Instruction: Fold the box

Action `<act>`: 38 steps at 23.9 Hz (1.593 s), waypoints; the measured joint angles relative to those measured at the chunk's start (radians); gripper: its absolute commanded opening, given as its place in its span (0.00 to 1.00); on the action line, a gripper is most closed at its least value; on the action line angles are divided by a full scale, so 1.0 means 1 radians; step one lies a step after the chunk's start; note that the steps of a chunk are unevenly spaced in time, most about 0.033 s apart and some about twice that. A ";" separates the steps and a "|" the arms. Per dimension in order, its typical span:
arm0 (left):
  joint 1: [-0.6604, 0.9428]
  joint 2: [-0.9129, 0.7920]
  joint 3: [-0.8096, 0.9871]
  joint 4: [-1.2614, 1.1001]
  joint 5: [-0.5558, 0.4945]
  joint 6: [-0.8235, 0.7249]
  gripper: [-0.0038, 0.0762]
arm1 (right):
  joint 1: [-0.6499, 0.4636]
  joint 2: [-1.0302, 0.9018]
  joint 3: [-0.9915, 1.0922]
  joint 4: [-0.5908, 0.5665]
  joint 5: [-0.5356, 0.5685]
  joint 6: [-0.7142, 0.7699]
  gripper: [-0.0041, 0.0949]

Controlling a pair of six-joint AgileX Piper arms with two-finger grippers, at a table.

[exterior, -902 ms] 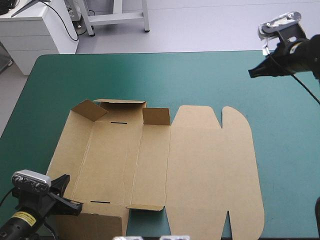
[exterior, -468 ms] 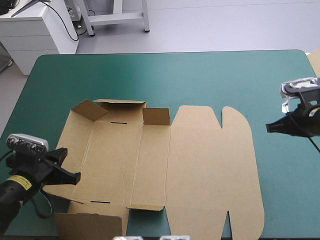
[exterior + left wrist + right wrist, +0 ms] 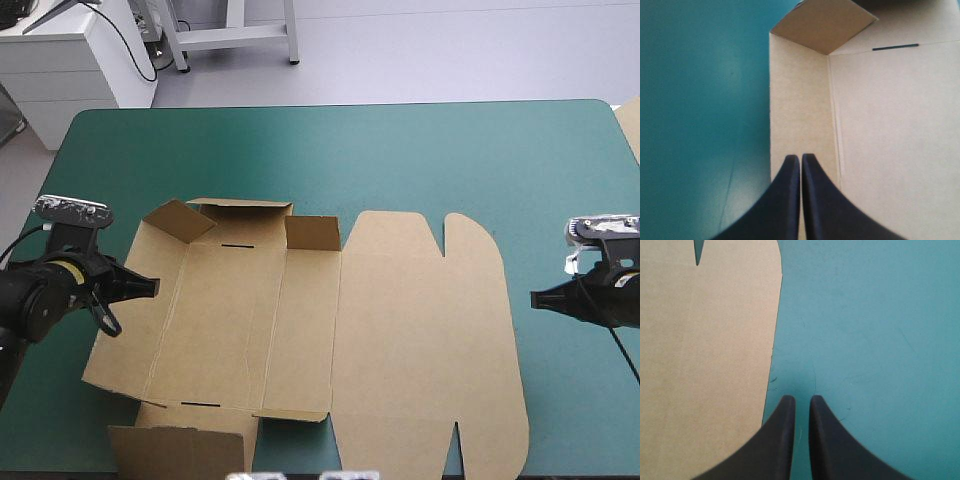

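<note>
Box lies mostly flat on the table. Left tool has swung to its left side and right tool has dropped beside its right edge. Both are pressed together, probably poised to push walls up.

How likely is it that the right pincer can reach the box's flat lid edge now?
Probably yes: the right pincer sits just beside the lid edge of the box, pointing at it, with only bare teal-green cover between them. It is shut, so it must open first.
</note>
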 measured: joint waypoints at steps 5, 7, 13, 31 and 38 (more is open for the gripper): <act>0.160 0.076 -0.008 -0.030 0.014 0.029 0.04 | 0.000 0.000 0.063 0.015 -0.057 -0.005 0.13; 0.257 0.098 -0.008 -0.089 0.020 0.078 0.04 | 0.000 0.000 0.075 0.032 -0.069 -0.014 0.13; 0.541 0.150 -0.008 -0.392 0.071 0.294 0.04 | 0.000 0.000 0.091 0.126 -0.102 -0.071 0.13; 0.691 0.223 -0.007 -0.504 0.206 0.434 0.55 | 0.000 -0.001 0.091 0.184 -0.139 -0.151 0.13; 0.691 0.235 0.184 -0.561 0.202 0.548 0.55 | 0.000 -0.001 0.091 0.184 -0.139 -0.154 0.13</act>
